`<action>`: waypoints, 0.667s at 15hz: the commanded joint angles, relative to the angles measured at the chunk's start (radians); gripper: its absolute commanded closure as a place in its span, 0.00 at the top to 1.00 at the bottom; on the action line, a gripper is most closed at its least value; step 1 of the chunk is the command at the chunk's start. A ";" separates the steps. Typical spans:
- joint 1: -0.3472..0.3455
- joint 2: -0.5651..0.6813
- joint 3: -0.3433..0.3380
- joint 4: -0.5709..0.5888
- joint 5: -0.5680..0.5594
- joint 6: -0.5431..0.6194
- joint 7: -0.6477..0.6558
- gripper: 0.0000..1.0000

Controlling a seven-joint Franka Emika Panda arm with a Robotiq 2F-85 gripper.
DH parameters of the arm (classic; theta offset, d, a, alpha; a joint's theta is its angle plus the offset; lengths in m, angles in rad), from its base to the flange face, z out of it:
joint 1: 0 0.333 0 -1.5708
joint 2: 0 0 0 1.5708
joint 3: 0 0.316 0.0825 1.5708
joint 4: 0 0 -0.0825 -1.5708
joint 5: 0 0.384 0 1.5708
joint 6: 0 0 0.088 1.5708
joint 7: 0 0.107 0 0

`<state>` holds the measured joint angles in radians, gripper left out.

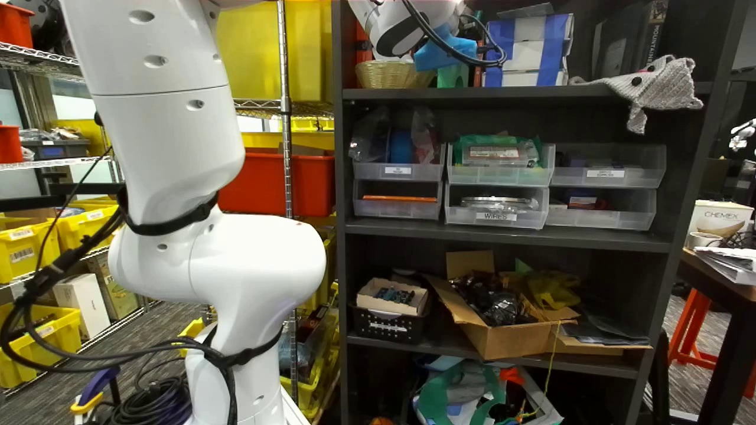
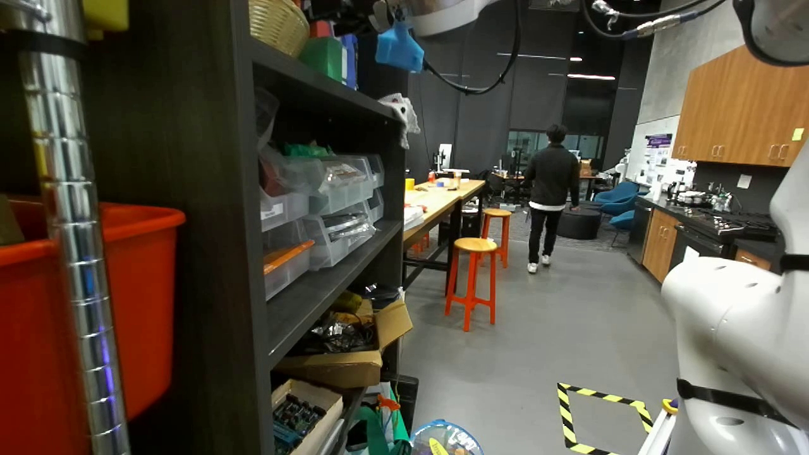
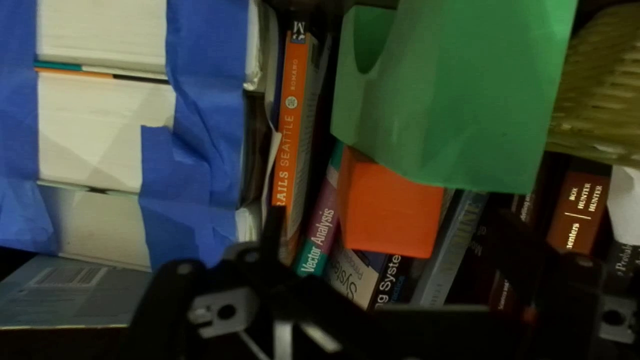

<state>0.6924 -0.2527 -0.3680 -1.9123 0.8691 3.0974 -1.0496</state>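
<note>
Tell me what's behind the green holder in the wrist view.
An orange box and the Vector Analysis book show past the edge of the green holder, which partly covers both. What else it hides can't be seen, nor whether the orange box stands inside or behind it.

Wrist view is dim and soft: the hand blurs into near-black, faint shadows cross the blue-taped stack, gentle shading grades the green box. Both exterior views are brighter. The robot arm is bright, softly shaded underneath; bookshelf compartments sink into shadow. A strip light glares in an exterior view; the chrome post there carries hard highlights, leaning with apparent wide-angle distortion.
</note>
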 commanded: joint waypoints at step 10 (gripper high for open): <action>-0.081 -0.079 0.035 0.031 -0.032 0.026 0.127 1.00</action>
<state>0.6840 -0.2993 -0.3670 -1.8674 0.8687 3.1288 -0.9965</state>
